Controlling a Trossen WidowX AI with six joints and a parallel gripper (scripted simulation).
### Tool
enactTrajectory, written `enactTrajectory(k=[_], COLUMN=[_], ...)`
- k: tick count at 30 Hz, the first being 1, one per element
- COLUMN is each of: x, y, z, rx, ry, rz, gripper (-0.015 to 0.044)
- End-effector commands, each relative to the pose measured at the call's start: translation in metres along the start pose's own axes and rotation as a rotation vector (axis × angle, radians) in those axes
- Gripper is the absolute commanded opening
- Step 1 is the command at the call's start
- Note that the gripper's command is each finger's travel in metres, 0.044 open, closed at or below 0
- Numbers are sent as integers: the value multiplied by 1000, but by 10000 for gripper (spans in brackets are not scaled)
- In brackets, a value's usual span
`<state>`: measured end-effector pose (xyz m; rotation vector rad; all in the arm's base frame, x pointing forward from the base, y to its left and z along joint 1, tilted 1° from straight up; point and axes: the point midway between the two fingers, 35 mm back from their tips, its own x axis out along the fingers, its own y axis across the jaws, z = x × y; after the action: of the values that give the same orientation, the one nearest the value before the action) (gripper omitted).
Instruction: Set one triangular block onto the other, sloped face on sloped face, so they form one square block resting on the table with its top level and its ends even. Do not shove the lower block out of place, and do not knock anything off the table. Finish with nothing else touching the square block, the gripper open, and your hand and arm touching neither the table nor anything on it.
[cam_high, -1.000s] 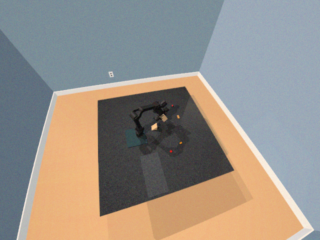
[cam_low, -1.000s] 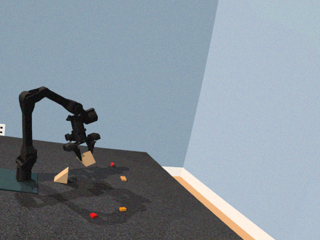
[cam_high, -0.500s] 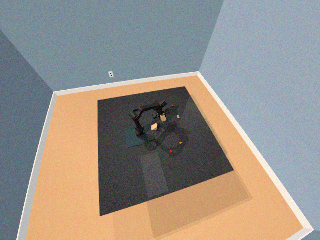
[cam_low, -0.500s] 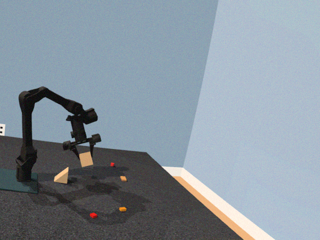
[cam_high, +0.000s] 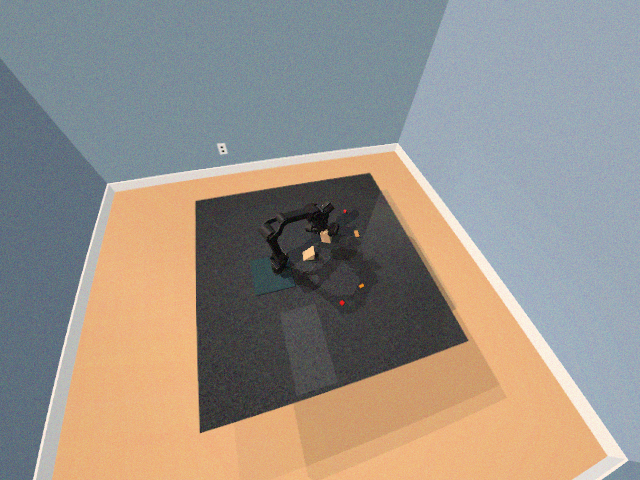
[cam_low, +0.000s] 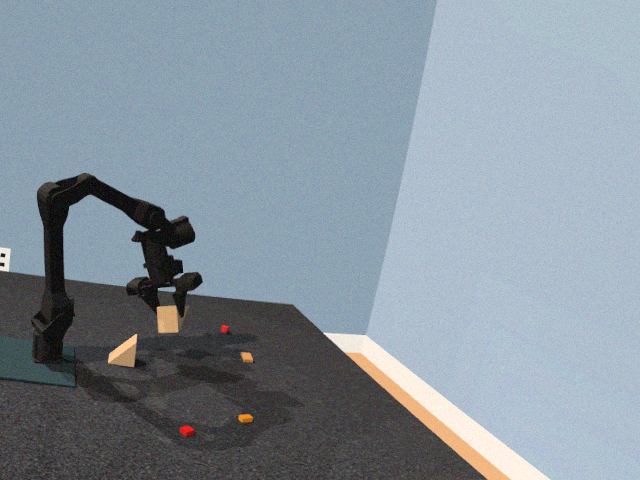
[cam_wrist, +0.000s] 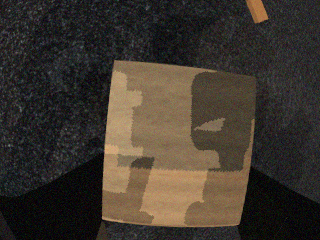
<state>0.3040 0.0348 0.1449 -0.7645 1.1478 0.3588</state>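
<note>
My gripper (cam_high: 324, 231) (cam_low: 169, 313) is shut on a tan triangular block (cam_high: 325, 238) (cam_low: 167, 322) (cam_wrist: 167, 115), held above the table. A broad face of it fills the middle of the wrist view, and part of its far side shows past the right finger in the exterior view. The other triangular block (cam_high: 309, 253) (cam_low: 124, 354) rests on the dark table (cam_high: 232, 335) (cam_low: 336, 439) between the arm's base and the held block. In the exterior view its slope rises from left to right, with a steep side at the right. It is out of the wrist view. The two blocks are apart.
A tan-orange piece (cam_high: 356, 233) (cam_low: 247, 357) and a small red piece (cam_high: 344, 210) (cam_low: 224, 329) lie beyond the gripper. An orange piece (cam_high: 361, 285) (cam_low: 245, 418) and another red piece (cam_high: 341, 302) (cam_low: 187, 430) lie nearer the exterior camera. A teal plate (cam_high: 266, 284) (cam_low: 51, 376) lies under the arm's base.
</note>
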Motion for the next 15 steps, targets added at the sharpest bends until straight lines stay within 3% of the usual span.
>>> enactTrajectory(k=[1, 15], x=[0, 0], y=[0, 1], z=[1, 0], rx=[128, 612], ry=[-6, -8], rz=[3, 6], gripper=[0, 0])
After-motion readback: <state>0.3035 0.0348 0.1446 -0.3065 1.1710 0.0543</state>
